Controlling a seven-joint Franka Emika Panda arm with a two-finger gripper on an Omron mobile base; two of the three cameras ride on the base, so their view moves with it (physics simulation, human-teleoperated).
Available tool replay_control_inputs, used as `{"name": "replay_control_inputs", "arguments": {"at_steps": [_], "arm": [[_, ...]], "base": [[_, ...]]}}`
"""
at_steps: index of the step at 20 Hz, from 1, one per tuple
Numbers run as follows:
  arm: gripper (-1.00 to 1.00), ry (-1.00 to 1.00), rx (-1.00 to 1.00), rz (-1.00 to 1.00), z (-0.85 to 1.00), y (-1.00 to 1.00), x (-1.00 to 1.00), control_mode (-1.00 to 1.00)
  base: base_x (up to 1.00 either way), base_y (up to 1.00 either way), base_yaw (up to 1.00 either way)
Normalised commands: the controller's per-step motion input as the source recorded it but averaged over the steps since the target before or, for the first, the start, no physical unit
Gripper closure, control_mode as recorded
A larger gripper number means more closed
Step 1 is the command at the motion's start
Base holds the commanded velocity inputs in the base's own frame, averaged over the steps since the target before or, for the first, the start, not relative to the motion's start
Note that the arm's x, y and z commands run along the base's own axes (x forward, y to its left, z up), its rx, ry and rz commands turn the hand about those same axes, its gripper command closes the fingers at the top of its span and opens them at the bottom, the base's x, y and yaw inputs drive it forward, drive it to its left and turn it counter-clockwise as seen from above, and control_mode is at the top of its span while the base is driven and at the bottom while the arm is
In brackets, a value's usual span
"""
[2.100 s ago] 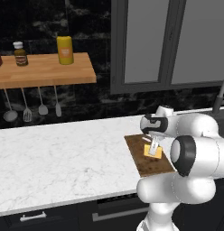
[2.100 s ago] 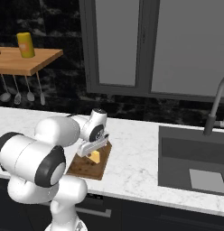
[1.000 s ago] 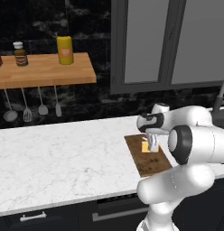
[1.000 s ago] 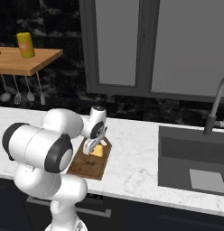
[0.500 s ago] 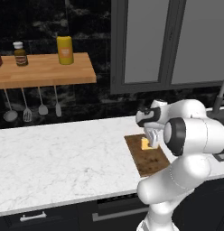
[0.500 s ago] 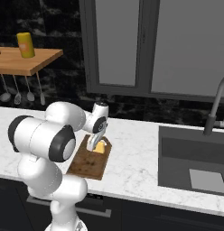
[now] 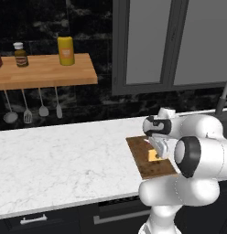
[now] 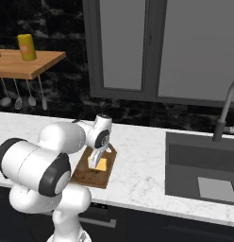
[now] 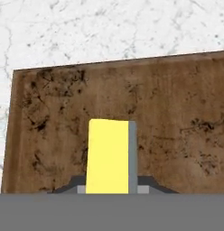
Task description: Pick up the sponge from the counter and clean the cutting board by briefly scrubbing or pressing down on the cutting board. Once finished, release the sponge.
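Note:
My gripper (image 7: pixel 157 152) is shut on the yellow sponge (image 7: pixel 154 156) and points down over the dark brown cutting board (image 7: pixel 142 161) on the white marble counter (image 7: pixel 65 160). From the right, the sponge (image 8: pixel 101 164) sits low against the right half of the cutting board (image 8: pixel 86 174), under the gripper (image 8: pixel 96 162). In the hand view the sponge (image 9: pixel 109 155) stands on edge between the finger tips (image 9: pixel 147 184), its grey layer on the right, with the cutting board (image 9: pixel 177 122) close behind it. Whether the sponge presses on the wood I cannot tell.
A sink (image 8: pixel 204 165) with a faucet (image 8: pixel 225 113) lies to the right of the board. On the left wall a wooden shelf (image 7: pixel 42 73) carries bottles, with utensils (image 7: pixel 26 112) hanging under it. My own bulky arm (image 7: pixel 197 155) crowds the near side of the board.
The sponge slid toward the back of the board and has now come back toward its front. The arm's elbow swung along with it. The grip has stayed shut.

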Motion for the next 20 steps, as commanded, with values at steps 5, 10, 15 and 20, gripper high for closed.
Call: {"name": "replay_control_inputs", "arguments": {"at_steps": [5, 10, 15, 20], "arm": [[1.0, 0.02, 0.0, 0.07, -0.06, 0.04, -0.6, -1.0], [1.0, 0.06, 0.0, 0.06, -0.02, 0.1, -0.3, -1.0], [1.0, 0.01, 0.0, 0.04, -0.02, 0.29, 0.12, -1.0], [1.0, 0.0, 0.0, 0.03, -0.09, 0.33, 0.39, -1.0]], "base": [[0.0, 0.0, 0.0], [0.0, 0.0, 0.0], [0.0, 0.0, 0.0], [0.0, 0.0, 0.0]]}}
